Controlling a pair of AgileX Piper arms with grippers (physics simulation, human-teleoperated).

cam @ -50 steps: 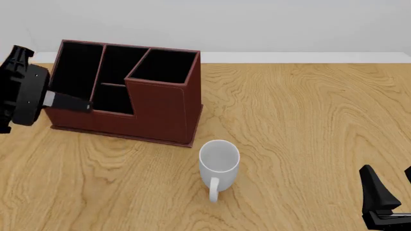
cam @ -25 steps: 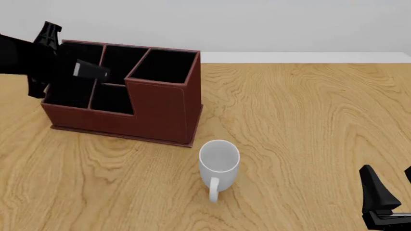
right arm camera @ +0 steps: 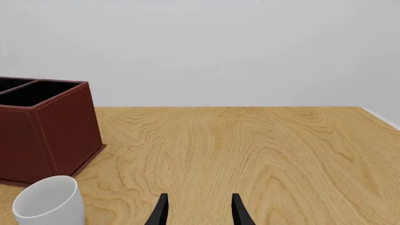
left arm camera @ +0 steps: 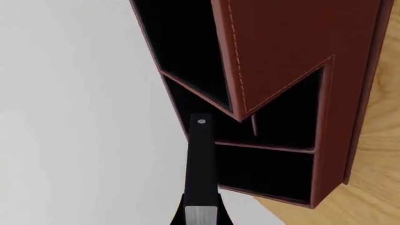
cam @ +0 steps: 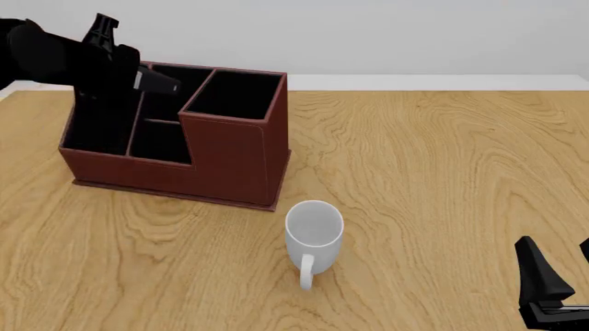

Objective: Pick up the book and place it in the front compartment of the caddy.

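The caddy (cam: pixel 230 155) is a dark reddish-brown box with black-lined sections, standing at the table's far left. My left gripper (cam: pixel 136 78) is shut on the book (cam: pixel 159 82), a black hardcover with white page edges. It holds the book in the air over the caddy's back-left sections, pointing right. In the left wrist view the book (left arm camera: pixel 201 159) juts from the gripper (left arm camera: pixel 201 220) toward the caddy (left arm camera: pixel 293 51), above its open sections. My right gripper (cam: pixel 555 286) is open and empty at the near right edge. Its fingers (right arm camera: pixel 161 211) also show in the right wrist view.
A white mug (cam: pixel 314 232) stands upright just in front of the caddy's right corner, handle toward me. It also shows in the right wrist view (right arm camera: pixel 48 205), with the caddy (right arm camera: pixel 47 126) behind it. A white wall runs behind the wooden table (cam: pixel 442 172).
My left arm has risen and moved right with the book, from beside the caddy's left wall to above its back-left sections. The right arm has not moved.
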